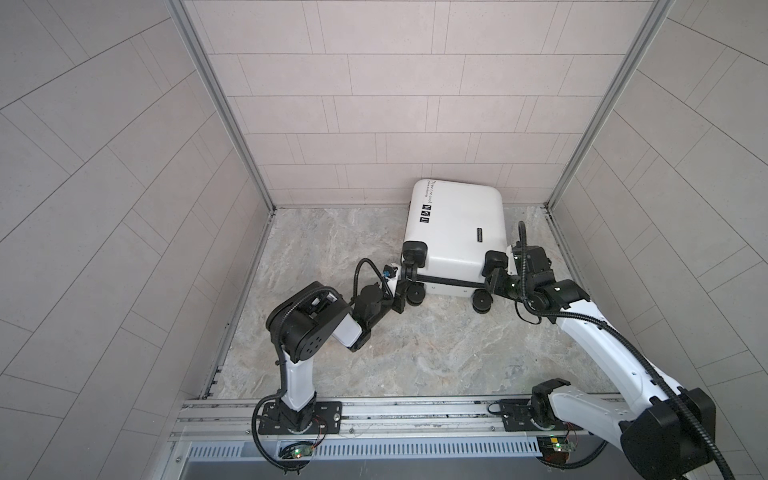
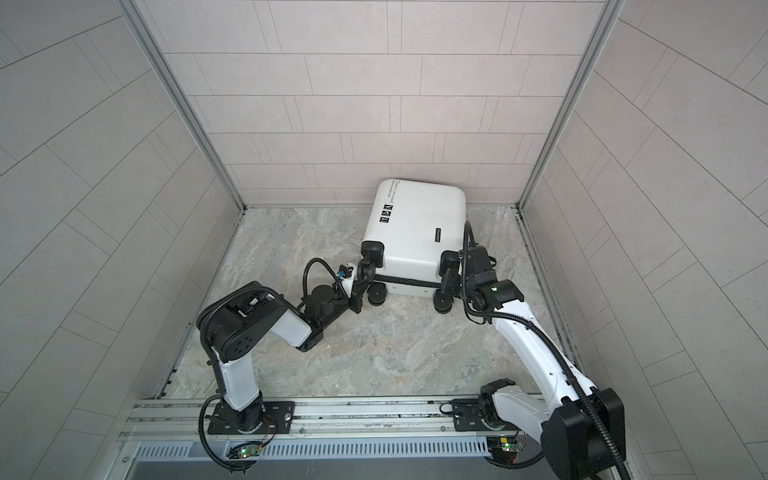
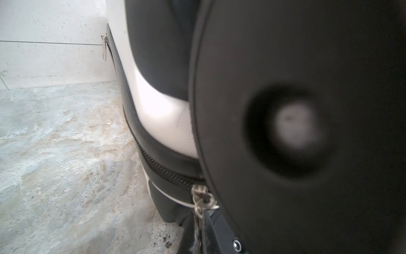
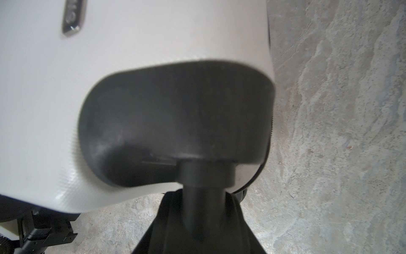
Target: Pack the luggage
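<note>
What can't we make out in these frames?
- Luggage contents: shell closed, all views.
- Left gripper grasp on the zipper pull: blurred wheel fills the left wrist view.
- Right gripper grip: blurred, black against the black wheel mount, right wrist view.
- Shell print: too small, top views.

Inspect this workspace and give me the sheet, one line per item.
Surface: marbled tabletop, dry and flat.
Job's things: white luggage lying flat by the back wall, shells together, wheels toward the arms; zipper pull at its near left corner.
Clutter: nothing seen.
Grippers: left pincer shut at that zipper pull; right pincer at the near right upper wheel, grip unclear.
Cables: left conduit and right conduit arch over the wrists.
Surroundings: tiled walls on three sides; metal rail carries both arm bases.
</note>
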Available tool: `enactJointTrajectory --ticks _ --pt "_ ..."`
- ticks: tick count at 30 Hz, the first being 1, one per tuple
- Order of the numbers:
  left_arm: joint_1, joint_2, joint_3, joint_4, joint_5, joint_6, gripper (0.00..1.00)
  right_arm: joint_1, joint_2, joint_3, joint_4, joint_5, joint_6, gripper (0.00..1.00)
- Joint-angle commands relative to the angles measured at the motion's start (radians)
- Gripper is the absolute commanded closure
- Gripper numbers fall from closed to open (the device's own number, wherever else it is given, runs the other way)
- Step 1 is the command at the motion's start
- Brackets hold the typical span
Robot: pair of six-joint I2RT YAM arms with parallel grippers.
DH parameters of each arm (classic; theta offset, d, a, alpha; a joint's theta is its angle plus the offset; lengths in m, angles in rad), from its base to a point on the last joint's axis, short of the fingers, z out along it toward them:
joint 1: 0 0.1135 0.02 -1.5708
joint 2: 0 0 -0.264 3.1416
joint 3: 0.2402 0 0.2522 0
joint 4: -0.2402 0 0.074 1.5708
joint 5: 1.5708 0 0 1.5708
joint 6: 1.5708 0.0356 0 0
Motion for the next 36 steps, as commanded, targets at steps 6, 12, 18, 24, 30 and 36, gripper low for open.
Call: enactJointTrajectory --ticks 6,12,18,24,30,36 --pt "-0.072 -0.088 -0.057 0.04 -0.087 0.104 1.0 0.008 -0.008 0.017 -0.077 -0.032 -0.014 1.0" --pt "-0.129 -0.106 -0.065 0.027 -0.149 0.156 1.0 0.01 -0.002 0.019 -0.067 -0.039 -0.003 1.0" --pt "-0.177 -0.115 -0.065 0.029 -0.212 0.18 1.0 0.01 0.001 0.013 -0.056 -0.049 0.002 1.0" --pt "-0.219 -0.139 -0.064 0.03 -0.258 0.202 1.0 0.01 0.001 0.015 -0.054 -0.052 0.003 1.0" --pt "-0.254 -0.162 -0.031 -0.039 -0.255 0.224 1.0 0.011 0.001 0.014 -0.049 -0.059 0.008 1.0" --pt "-0.284 -0.137 0.007 -0.062 -0.247 0.219 1.0 0.011 -0.001 0.006 -0.039 -0.065 0.013 1.0"
